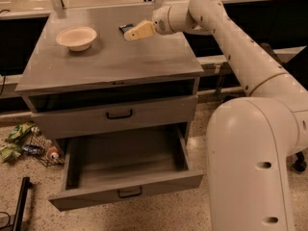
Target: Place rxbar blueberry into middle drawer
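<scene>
Camera view looks down on a grey table (110,61) — a cabinet with a flat, matte, faintly streaked top and squared edges. The rxbar blueberry (126,28), a small flat rectangle in a dark wrapper, lies on that top at 12 o'clock, near the far edge; its print is too small to read. The gripper (129,34), a tan wedge at the end of a smooth, glossy cream arm (240,52), sits just beside the bar at its 4 o'clock, tip pointing toward 8 o'clock. Whether it is parted or closed cannot be told, nor whether it touches the bar. A round cream bowl (76,36) with a thick rim stands at 10 o'clock on the top, well apart from the bar. Below the top, an upper drawer front (86,121) with a thin black handle sits flush. Under it the middle drawer (159,184) is pulled out toward 6 o'clock — a wide, deep grey box with plain walls and a small black handle (130,192) on its front. The floor (168,215) is pale speckled stone. At the cabinet's 9 o'clock lie crumpled green wrappers (17,134).
</scene>
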### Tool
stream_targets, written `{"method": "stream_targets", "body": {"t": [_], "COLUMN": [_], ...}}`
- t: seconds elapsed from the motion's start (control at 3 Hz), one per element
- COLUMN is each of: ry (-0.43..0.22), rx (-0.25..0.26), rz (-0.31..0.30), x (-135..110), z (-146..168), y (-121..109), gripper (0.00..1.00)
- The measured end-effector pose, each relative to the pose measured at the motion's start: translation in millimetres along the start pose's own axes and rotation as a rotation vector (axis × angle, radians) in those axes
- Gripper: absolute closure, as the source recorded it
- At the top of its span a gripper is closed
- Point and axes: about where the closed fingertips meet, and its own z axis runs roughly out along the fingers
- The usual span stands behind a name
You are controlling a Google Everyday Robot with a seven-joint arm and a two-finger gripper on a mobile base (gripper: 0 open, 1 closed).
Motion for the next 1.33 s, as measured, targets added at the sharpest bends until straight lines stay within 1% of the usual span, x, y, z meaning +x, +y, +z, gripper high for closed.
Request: {"method": "stream_targets", "body": {"t": [0.33, 0.67, 1.0, 1.33], "ry": [0.003, -0.022, -0.079, -0.131], "rx": [-0.003, 0.044, 0.136, 0.207], "rz": [0.0, -0.008, -0.031, -0.036], "x": [1, 0, -2, -1], "z": [0, 4, 8, 8], "y": [1, -4, -12, -21], "gripper": [0.0, 0.0, 0.0, 0.0]}}
